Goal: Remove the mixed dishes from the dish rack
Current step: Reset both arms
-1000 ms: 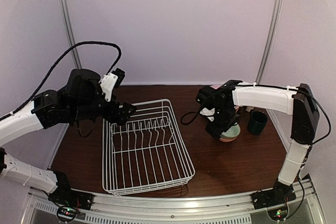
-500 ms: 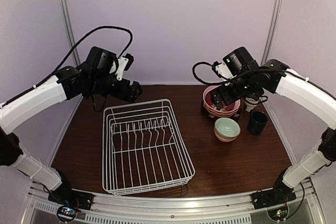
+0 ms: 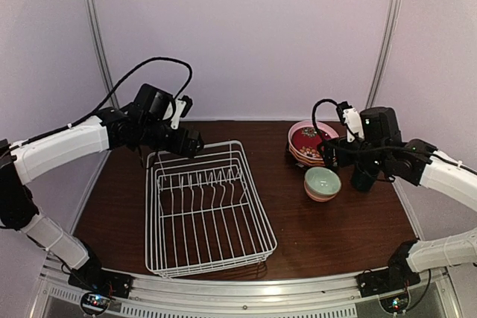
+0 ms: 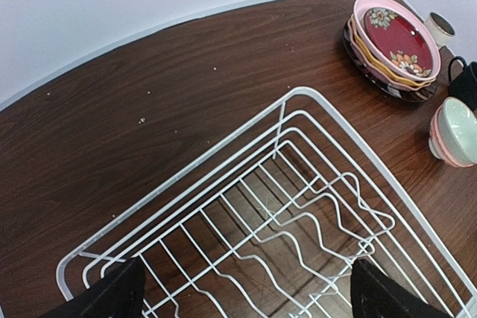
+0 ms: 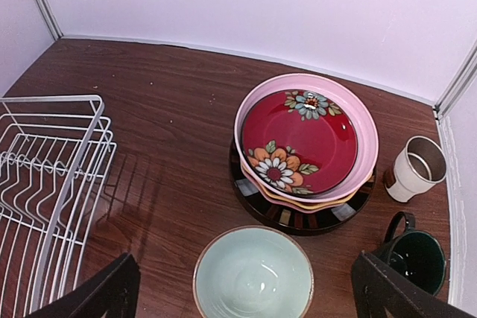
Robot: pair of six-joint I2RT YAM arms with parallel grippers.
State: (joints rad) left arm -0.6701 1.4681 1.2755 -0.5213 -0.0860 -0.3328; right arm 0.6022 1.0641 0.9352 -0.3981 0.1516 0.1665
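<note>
Tabletop (image 4: 149, 57) dark wood, perhaps crumb-flecked, walls (image 5: 261, 5) pale; left gripper (image 4: 242, 299) and right gripper (image 5: 246, 292) gape empty.

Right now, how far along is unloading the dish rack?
Done: the dish rack holds no dishes. The plates are stacked on the table beside it, with the bowl, cup and mug nearby. In hand: nothing; the left gripper and right gripper are both open and empty. Left: nothing visible to unload.
</note>
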